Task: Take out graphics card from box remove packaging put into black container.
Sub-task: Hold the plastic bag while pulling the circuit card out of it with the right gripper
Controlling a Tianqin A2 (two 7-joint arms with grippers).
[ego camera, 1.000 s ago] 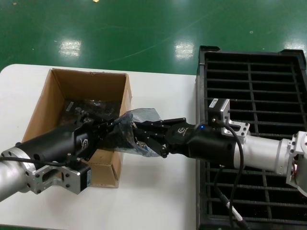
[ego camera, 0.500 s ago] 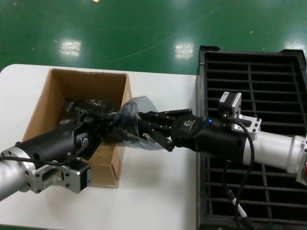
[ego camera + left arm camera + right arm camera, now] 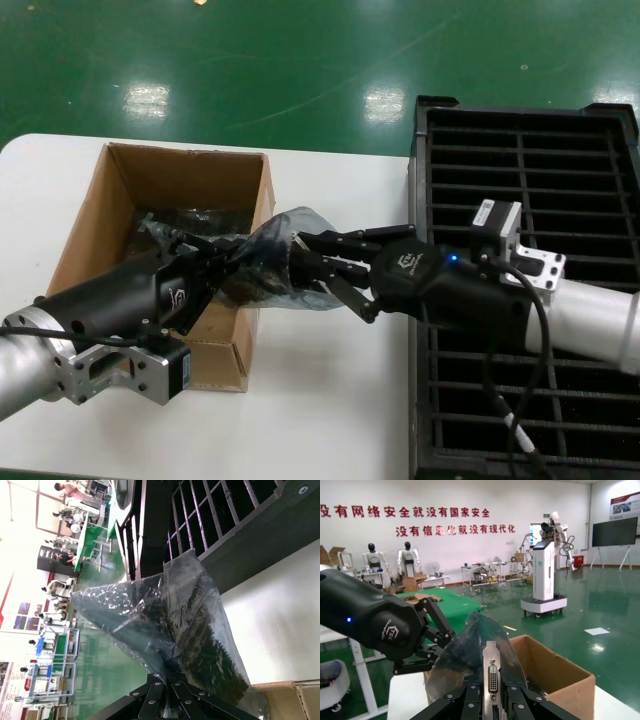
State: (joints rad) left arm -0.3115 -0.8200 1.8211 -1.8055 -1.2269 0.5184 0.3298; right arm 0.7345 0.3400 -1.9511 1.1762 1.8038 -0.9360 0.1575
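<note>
The packaging (image 3: 285, 232), a crinkly translucent bag, hangs in the air over the right wall of the cardboard box (image 3: 118, 192). My left gripper (image 3: 232, 252) is shut on the bag's left end; the bag fills the lower middle of the left wrist view (image 3: 175, 625). My right gripper (image 3: 305, 260) is shut on the graphics card's silver bracket (image 3: 491, 672), which sticks out of the bag's open end (image 3: 462, 652). The card's board is hidden inside the bag. The black container (image 3: 520, 150) lies to the right, under my right arm.
More dark bagged items (image 3: 190, 218) lie in the box. The white table (image 3: 330, 400) shows between box and container. The left gripper (image 3: 432, 640) shows beyond the bag in the right wrist view.
My right arm has drawn back to the right, toward the container, still holding the bracket. The bag has stretched and puffed up between the two grippers. The left arm has hardly moved.
</note>
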